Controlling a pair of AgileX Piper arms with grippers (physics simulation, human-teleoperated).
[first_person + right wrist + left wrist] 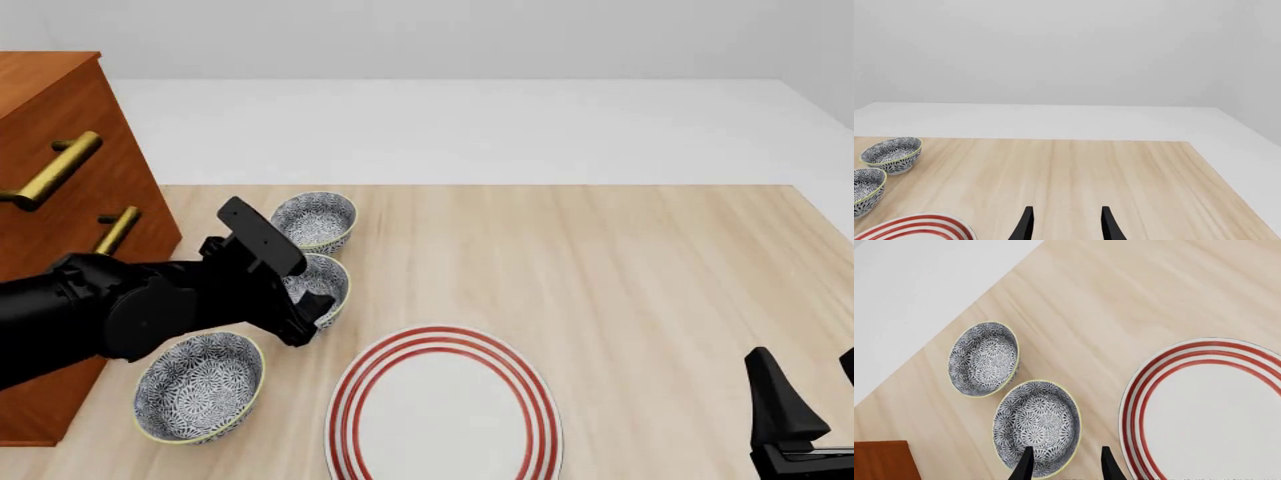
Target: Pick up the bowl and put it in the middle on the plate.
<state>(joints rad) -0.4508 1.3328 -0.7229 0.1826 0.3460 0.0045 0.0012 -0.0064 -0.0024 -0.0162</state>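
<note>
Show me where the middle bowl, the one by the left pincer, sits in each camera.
Front view: middle bowl, partly hidden behind the left arm, between the far bowl and the near bowl.
Left wrist view: middle bowl, just ahead of the open left pincer.
Right wrist view: middle bowl, cut off by the picture's edge.
Shared landmark: the plate, red-ringed, beside it in every view.
</note>
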